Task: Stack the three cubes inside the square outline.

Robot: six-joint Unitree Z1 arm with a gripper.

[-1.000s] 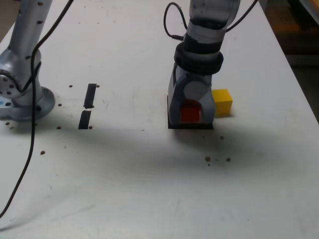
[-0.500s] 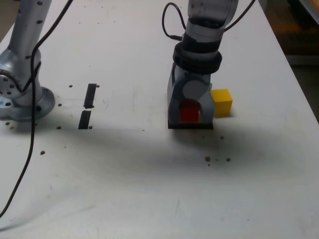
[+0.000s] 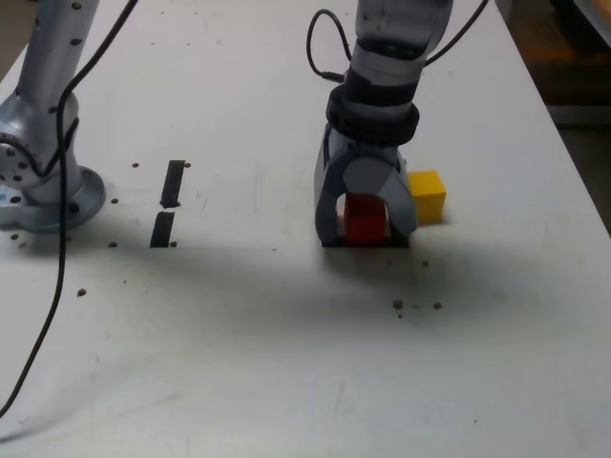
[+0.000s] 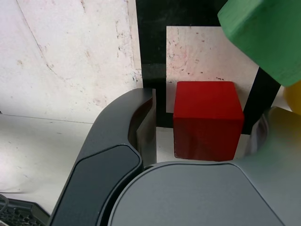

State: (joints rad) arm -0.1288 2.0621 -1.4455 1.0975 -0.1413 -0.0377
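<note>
The red cube [image 3: 364, 218] sits on the square outline [image 3: 329, 242], right between the two jaws of the end effector [image 3: 366, 221]. A second ago those jaws were pressed in against it; now they've spread, and the wrist view shows a gap on the one side it sees clearly, so the cube [image 4: 207, 119] isn't clamped there. The outline [image 4: 150, 52] frames a white centre under and past the cube.

The green cube [image 4: 263, 35] shows up only in the wrist view, just beyond the red one on the far side from the end effector [image 4: 200, 141]. The yellow cube [image 3: 426, 196] rests on the tabletop [image 3: 286, 334] just outside the jaw on the exterior view's right.

Count: one red, one green, one yellow cube, one outline.
</note>
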